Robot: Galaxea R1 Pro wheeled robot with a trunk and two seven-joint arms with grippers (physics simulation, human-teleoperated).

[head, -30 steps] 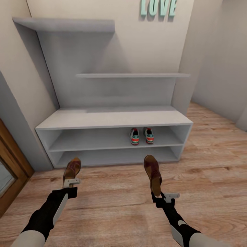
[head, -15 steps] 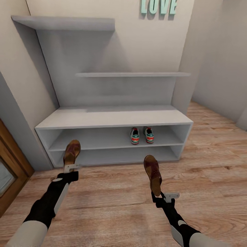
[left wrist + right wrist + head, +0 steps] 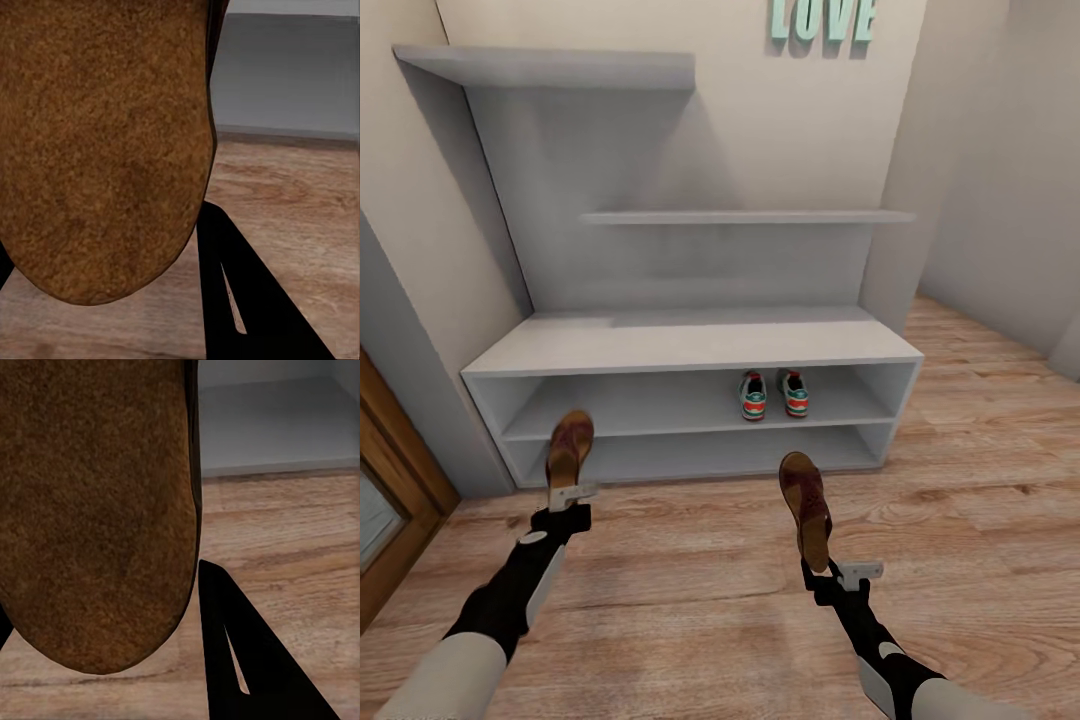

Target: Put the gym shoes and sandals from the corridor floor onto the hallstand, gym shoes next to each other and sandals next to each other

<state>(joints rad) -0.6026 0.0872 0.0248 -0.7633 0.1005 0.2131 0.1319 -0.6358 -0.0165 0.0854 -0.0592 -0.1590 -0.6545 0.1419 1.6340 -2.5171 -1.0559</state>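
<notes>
Two gym shoes [image 3: 772, 395] stand side by side, heels out, on the upper shelf of the grey hallstand [image 3: 690, 345], right of its middle. My left gripper [image 3: 572, 495] is shut on the heel of a brown sandal [image 3: 568, 450], held in front of the rack's left lower shelves; its tan footbed [image 3: 105, 142] looms close in the left wrist view. My right gripper [image 3: 838, 574] is shut on the other sandal [image 3: 806, 505], held above the corridor floor [image 3: 710, 590] in front of the rack; its sole [image 3: 97, 510] looms large in the right wrist view.
A wooden door frame [image 3: 390, 480] stands at the left beside the rack. Stepped wall shelves [image 3: 745, 217] rise above the flat top, with LOVE letters [image 3: 822, 22] on the wall. Open floor runs right toward a side passage [image 3: 1000, 400].
My left arm has pushed forward and up, carrying its sandal from the floor area to the front of the rack's left shelves. The right arm and its sandal stayed still.
</notes>
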